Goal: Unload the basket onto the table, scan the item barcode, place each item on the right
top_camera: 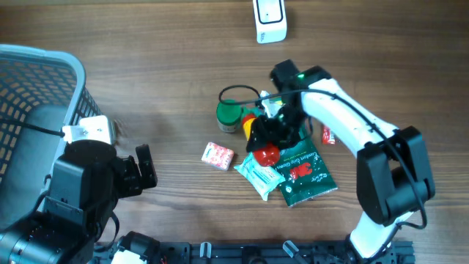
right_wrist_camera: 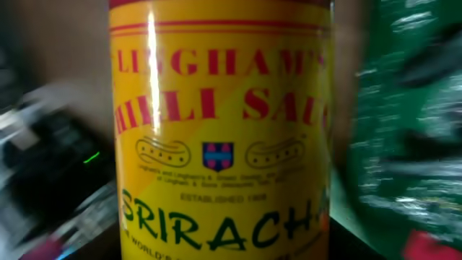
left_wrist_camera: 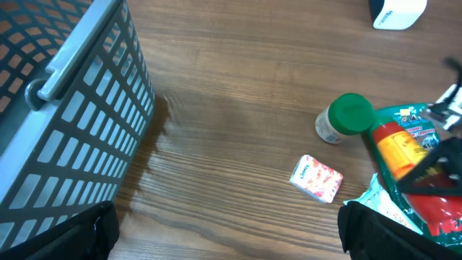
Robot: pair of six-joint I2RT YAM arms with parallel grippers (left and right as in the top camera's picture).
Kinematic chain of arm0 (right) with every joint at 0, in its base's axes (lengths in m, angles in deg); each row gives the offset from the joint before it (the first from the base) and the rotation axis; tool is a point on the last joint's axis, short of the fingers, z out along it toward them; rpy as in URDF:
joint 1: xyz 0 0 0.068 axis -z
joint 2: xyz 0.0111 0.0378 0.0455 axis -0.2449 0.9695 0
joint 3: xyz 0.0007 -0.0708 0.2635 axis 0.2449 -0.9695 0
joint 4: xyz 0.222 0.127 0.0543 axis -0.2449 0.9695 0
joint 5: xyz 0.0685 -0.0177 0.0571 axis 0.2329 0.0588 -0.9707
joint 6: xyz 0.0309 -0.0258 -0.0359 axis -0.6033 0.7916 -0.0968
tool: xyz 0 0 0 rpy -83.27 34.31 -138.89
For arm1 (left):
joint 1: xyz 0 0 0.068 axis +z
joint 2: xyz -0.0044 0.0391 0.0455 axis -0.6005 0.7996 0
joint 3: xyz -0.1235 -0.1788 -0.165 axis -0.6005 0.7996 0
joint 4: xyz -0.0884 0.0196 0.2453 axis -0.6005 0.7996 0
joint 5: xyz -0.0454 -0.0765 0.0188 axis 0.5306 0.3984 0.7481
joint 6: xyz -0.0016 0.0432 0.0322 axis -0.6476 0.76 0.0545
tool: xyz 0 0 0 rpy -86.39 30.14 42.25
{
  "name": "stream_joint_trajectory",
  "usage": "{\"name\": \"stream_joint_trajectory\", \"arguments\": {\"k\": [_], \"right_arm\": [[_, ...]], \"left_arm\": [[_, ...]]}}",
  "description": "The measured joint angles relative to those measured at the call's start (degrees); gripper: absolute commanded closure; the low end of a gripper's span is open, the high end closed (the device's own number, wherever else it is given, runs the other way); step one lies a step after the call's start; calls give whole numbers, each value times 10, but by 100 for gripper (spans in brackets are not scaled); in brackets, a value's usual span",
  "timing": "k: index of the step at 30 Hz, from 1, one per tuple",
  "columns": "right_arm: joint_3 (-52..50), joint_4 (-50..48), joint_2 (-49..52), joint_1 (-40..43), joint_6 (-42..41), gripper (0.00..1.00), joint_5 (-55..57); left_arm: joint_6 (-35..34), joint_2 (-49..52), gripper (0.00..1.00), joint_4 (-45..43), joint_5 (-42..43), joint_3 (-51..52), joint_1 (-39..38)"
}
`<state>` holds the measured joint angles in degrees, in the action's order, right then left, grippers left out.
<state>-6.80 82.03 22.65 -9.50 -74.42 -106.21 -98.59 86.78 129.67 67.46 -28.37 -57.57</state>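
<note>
A chilli sauce bottle [top_camera: 264, 154] with a yellow label and a red end lies slanted over the pile of goods at centre right. My right gripper [top_camera: 274, 132] is shut round its middle. The right wrist view is filled by the bottle [right_wrist_camera: 220, 144], whose yellow Sriracha label faces the camera between the dark jaws of the gripper [right_wrist_camera: 224, 253]. No barcode shows. The white scanner [top_camera: 270, 20] stands at the far edge, apart from the bottle. My left gripper [top_camera: 139, 170] is open over bare wood at the lower left [left_wrist_camera: 227, 235]. The bottle [left_wrist_camera: 393, 148] shows at its view's right edge.
A grey plastic basket [top_camera: 29, 110] fills the left side [left_wrist_camera: 65, 94]. Round the bottle lie a green-lidded jar [top_camera: 229, 114], a small pink box [top_camera: 218, 155], a pale teal packet [top_camera: 258, 174], a dark green packet [top_camera: 304, 170] and a small red item [top_camera: 327, 136].
</note>
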Motion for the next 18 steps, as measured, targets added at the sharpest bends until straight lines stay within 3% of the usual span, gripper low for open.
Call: {"name": "stream_joint_trajectory", "arguments": {"k": [8,15,17,18], "right_arm": [[0,37,0,52,148,62,-234],[0,33,-1,52,150,64,-426],[0,17,-1,52,100,76,-456],[0,15,-1,52,70,90,-465]], "left_arm": [[0,0,0,0,0,0,0],[0,0,0,0,0,0,0],[0,0,0,0,0,0,0],[0,0,0,0,0,0,0]]}}
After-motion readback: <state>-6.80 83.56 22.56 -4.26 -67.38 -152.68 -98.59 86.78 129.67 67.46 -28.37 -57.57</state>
